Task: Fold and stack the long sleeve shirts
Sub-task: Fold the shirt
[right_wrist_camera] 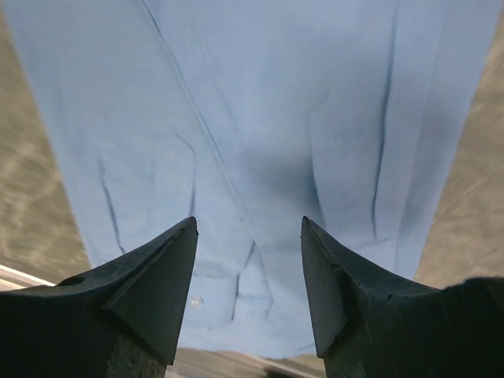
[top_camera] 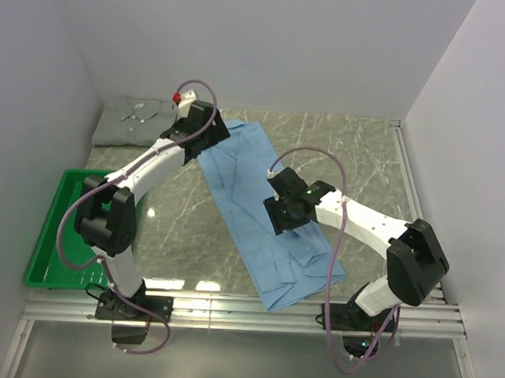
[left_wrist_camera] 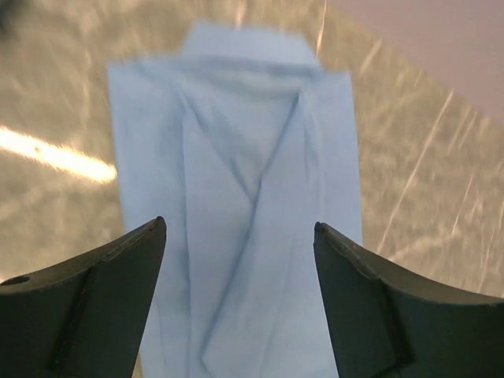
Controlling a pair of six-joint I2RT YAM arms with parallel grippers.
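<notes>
Desk (top_camera: 356, 152): a grey-green marbled surface is filling most of the top view and carrying everything.
Light blue shirt (top_camera: 240, 176): it is lying flat as a long strip, sides folded inward, running diagonally from upper centre to lower centre of the frame. It seems to be waiting for its crosswise folds.
Green tray (top_camera: 51, 229): it is sitting at the left edge, partly hidden by the left arm.
Grey-green shirt (top_camera: 133, 122): it is resting in the upper left corner, folded to a small rectangle, probably as the base of the stack.
Left gripper (left_wrist_camera: 240, 228): it is hovering wide open over the strip's upper end, gripping nothing.
Right gripper (right_wrist_camera: 248, 224): it is hanging over the strip's middle, jaws parted, gripping nothing, likely preparing to pinch the cloth.
</notes>
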